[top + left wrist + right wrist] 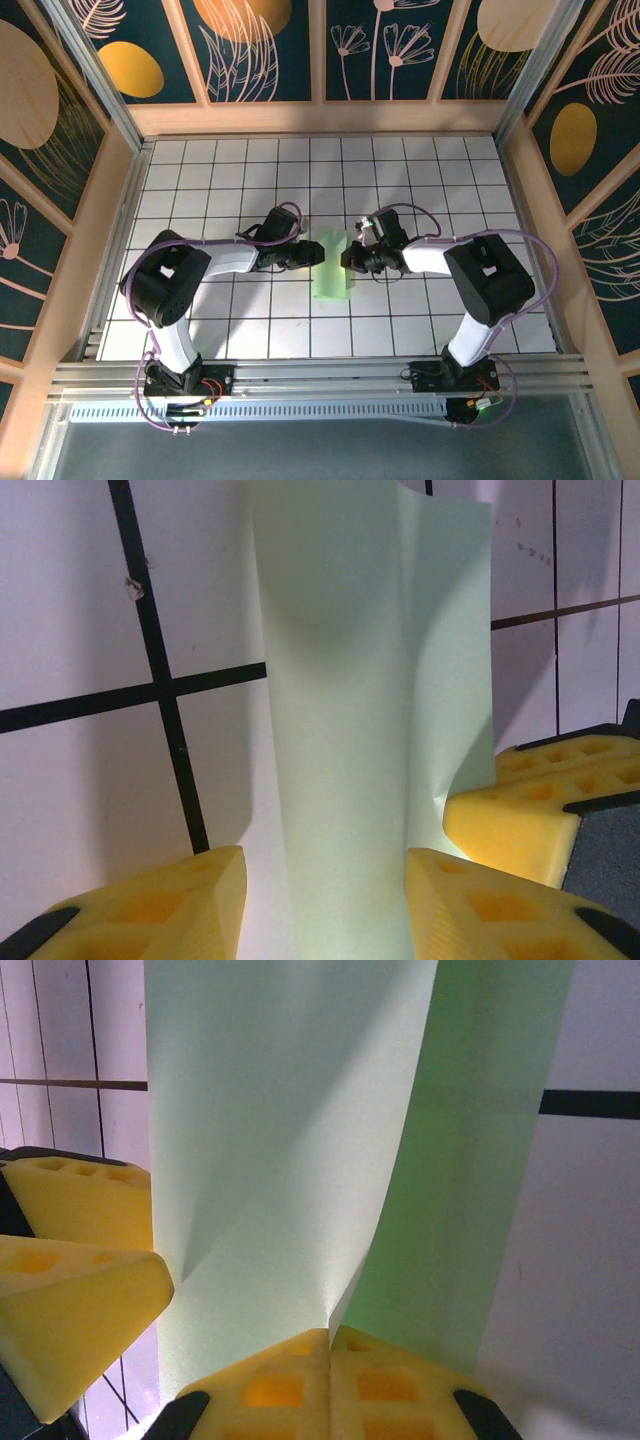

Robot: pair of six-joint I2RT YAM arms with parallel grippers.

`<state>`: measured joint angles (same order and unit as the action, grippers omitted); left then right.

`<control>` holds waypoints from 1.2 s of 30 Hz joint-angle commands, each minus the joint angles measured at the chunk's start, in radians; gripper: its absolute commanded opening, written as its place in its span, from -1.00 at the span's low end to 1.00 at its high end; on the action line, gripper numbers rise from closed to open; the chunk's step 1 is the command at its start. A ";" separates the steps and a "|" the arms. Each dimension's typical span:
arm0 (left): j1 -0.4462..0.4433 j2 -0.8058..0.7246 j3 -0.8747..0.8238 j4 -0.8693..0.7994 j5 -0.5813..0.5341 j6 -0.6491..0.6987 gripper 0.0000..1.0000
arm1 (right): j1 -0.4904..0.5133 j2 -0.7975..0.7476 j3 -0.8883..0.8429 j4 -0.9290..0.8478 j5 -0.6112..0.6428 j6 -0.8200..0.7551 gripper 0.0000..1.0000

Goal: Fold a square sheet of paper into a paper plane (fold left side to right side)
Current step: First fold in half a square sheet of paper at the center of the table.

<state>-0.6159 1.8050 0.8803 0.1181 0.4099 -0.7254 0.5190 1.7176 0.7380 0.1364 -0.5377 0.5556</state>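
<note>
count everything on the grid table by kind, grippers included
sheet of pale green paper: 1
grippers: 2 (left gripper, right gripper)
total: 3

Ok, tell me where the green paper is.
In the top view the green paper is mid-table, between the left tool and the right tool.

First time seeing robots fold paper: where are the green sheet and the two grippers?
square sheet of paper (332,285): top view, its lower end.
left gripper (325,910): left wrist view, gap between its open yellow fingertips.
right gripper (330,1345): right wrist view, seam where its fingertips meet.
</note>
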 commanded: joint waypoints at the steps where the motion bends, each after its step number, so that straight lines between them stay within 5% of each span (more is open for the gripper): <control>1: -0.008 0.026 0.027 -0.026 -0.003 0.014 -0.12 | 0.009 0.011 0.026 -0.021 0.024 -0.018 -0.94; 12: -0.023 0.068 0.058 -0.096 -0.056 0.037 -0.23 | 0.009 0.000 0.031 -0.025 0.024 -0.017 -0.79; 26: -0.049 0.118 0.086 -0.157 -0.099 0.052 -0.30 | -0.046 -0.181 0.004 -0.137 0.196 -0.052 -0.19; 36: -0.071 0.158 0.132 -0.216 -0.135 0.054 -0.27 | -0.116 -0.289 -0.032 -0.170 0.266 -0.072 -0.08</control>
<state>-0.6533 1.8725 1.0103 -0.0696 0.3084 -0.6868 0.4129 1.4548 0.7227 0.0013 -0.3134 0.5056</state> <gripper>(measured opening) 0.362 0.458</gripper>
